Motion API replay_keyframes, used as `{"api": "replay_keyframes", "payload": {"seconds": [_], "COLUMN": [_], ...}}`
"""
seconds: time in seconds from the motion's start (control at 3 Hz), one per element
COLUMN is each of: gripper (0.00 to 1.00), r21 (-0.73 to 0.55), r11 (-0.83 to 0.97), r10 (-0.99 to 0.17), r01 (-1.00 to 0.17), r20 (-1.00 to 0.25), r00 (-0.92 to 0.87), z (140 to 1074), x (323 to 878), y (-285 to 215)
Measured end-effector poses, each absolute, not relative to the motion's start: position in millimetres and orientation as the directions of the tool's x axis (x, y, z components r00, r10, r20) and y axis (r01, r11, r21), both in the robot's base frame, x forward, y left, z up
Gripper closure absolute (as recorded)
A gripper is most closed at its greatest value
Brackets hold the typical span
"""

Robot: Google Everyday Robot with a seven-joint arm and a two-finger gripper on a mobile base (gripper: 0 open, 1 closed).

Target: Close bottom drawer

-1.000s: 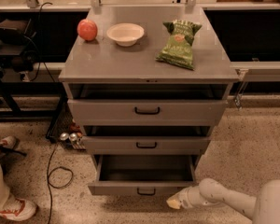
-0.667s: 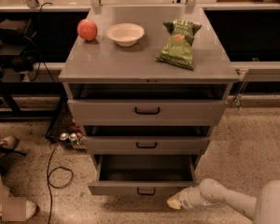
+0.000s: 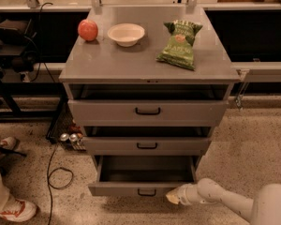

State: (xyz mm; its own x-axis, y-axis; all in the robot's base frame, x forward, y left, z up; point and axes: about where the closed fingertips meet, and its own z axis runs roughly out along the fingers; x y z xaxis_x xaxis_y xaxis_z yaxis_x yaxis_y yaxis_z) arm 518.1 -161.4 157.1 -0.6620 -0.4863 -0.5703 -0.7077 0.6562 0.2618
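The grey metal cabinet [image 3: 150, 67] has three drawers. The bottom drawer [image 3: 145, 187] is pulled out the farthest; it is a wide shallow tray with a short front and a small black handle [image 3: 146, 192]. Its inside looks empty. My gripper [image 3: 174, 197] is low at the drawer front's right end, at the tip of my white arm [image 3: 225, 201], which comes in from the lower right. It touches or nearly touches the front's right corner.
The middle drawer [image 3: 146, 145] and top drawer [image 3: 147, 110] stand slightly open. On the cabinet top are a red apple [image 3: 87, 30], a white bowl [image 3: 126, 34] and a green chip bag [image 3: 181, 44]. A person's shoe [image 3: 14, 210], a black cable [image 3: 56, 172] and cans [image 3: 69, 138] are at the left.
The person's foot at the left has not clearly shifted. My gripper has moved slightly toward the drawer front; the bottom drawer shows no clear movement.
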Motion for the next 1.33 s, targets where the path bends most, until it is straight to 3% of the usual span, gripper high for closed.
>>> {"api": "replay_keyframes", "payload": {"seconds": [1.33], "gripper": [1.00], "r21": [0.135], "r11": [0.662], "r10": [-0.422], "r01": [-0.737], "r20": [-0.745], "r00": [-0.516], "z": [171], "x": [631], "y": [-166]}}
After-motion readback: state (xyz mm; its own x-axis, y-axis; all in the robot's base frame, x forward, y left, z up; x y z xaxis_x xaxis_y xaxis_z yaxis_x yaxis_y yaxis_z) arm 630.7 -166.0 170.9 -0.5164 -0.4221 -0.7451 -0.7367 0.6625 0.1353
